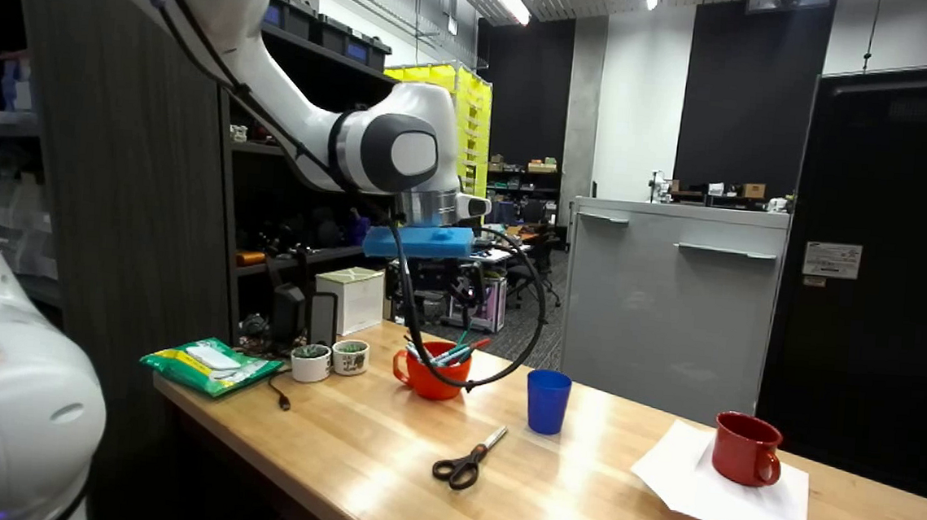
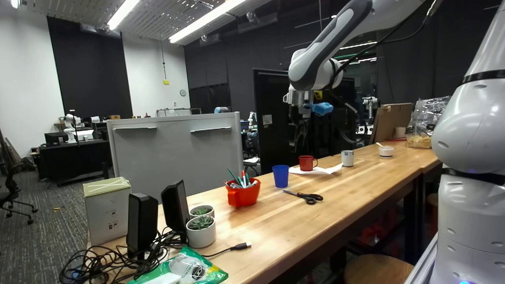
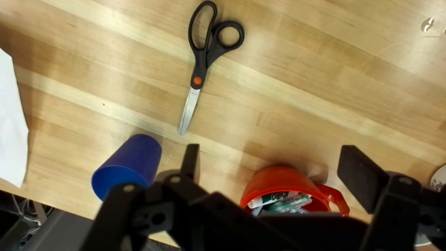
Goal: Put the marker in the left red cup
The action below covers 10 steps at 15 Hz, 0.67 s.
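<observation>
The glossy white arm (image 1: 291, 101) wears a black cable (image 1: 467, 385), bright blue block (image 1: 420, 242) and black hand (image 3: 274, 169)

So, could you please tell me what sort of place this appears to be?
Probably a robotics lab: in an exterior view, a robot arm reaches over a wooden workbench, and what looks like a background arm stands at a black-draped table.

The counter (image 1: 577, 496) is of pale wood. Behind it, in both exterior views, stands a grey partition (image 2: 173, 154). The floor (image 2: 51, 240) is grey and carpeted; the far wall (image 2: 29, 79) is white, with black panels (image 2: 90, 71) and a round clock (image 2: 182, 92). On the ceiling (image 2: 163, 17), long lamps (image 2: 207, 20) are lit. In an exterior view, a yellow rack (image 1: 473, 122) shows beyond a dark shelf (image 1: 127, 171).
</observation>
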Each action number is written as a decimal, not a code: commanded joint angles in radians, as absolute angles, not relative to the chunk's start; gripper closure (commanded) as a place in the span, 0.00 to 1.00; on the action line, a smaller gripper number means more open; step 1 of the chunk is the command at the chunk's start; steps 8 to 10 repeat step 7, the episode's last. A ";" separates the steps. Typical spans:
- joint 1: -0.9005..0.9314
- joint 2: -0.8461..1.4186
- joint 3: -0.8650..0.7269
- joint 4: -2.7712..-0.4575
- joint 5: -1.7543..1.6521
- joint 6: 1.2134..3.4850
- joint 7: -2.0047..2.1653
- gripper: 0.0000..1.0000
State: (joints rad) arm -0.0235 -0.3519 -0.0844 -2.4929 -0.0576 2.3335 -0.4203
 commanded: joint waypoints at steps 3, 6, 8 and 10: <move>-0.017 -0.412 -0.099 -2.540 -0.070 2.338 -0.386 0.00; -0.016 -0.438 -0.101 -2.561 -0.071 2.341 -0.383 0.00; -0.016 -0.439 -0.101 -2.562 -0.071 2.342 -0.382 0.00; -0.016 -0.439 -0.101 -2.562 -0.071 2.342 -0.382 0.00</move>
